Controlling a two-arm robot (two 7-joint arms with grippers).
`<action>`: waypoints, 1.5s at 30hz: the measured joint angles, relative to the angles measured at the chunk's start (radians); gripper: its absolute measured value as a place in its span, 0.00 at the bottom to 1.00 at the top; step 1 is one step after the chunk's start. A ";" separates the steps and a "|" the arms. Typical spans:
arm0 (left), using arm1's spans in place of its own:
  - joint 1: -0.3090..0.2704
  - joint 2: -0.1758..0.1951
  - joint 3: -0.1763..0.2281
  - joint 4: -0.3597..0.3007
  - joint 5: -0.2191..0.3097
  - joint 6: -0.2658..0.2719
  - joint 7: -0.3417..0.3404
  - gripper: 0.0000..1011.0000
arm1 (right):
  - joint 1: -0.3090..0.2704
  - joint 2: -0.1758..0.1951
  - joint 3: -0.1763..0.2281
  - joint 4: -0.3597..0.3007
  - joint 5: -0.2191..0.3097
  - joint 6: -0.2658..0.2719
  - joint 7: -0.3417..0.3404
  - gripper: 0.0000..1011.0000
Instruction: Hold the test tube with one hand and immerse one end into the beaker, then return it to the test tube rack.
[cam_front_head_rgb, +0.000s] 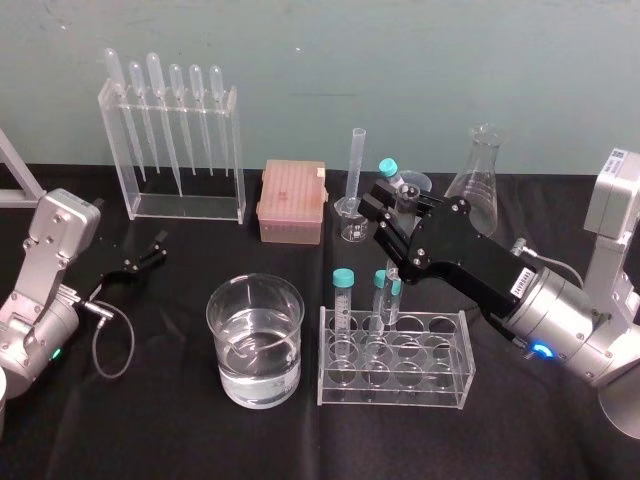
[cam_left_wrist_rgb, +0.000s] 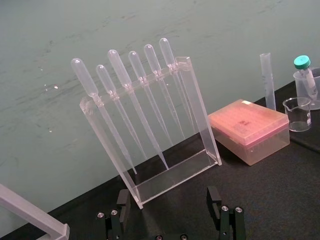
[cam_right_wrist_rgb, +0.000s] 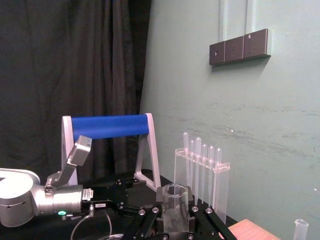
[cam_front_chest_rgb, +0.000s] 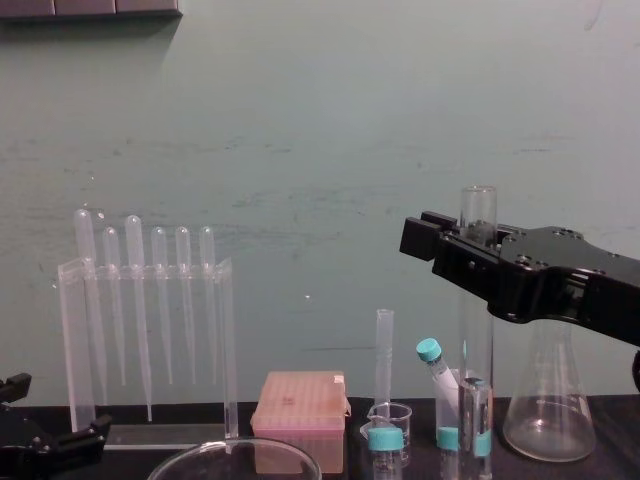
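Black cloth over the table (cam_front_head_rgb: 180, 420), teal wall behind. The right gripper (cam_front_chest_rgb: 462, 248) stood over the test tube rack (cam_front_head_rgb: 395, 392), jaws clenched on the test tube (cam_front_chest_rgb: 478, 206) a little below its rim. The tube was upright, its open rim showing above the fingers. Could not tell whether its rounded end had cleared the rack. The beaker (cam_front_head_rgb: 218, 345), part filled with clear liquid, sat just beside the rack, to the left. The left gripper (cam_front_head_rgb: 142, 261) was parked at the table's left, jaws released.

Judgement: thin glass, light, stiff, smooth and likely slippery, worse once wet. It would crack under a hard pinch or a knock on the beaker rim. The upper part seemed the right place to grip, leaving the lower end free to dip.
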 joint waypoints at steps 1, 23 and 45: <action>0.000 0.000 0.000 0.000 0.000 0.000 0.000 0.99 | 0.000 0.000 0.000 0.000 0.000 0.000 0.000 0.19; 0.000 0.000 0.000 0.000 0.000 0.000 0.000 0.99 | 0.000 0.000 0.000 0.001 -0.001 -0.001 0.000 0.19; 0.000 0.000 0.000 0.000 0.000 0.000 0.000 0.99 | 0.000 0.000 0.000 0.001 -0.001 -0.001 0.000 0.19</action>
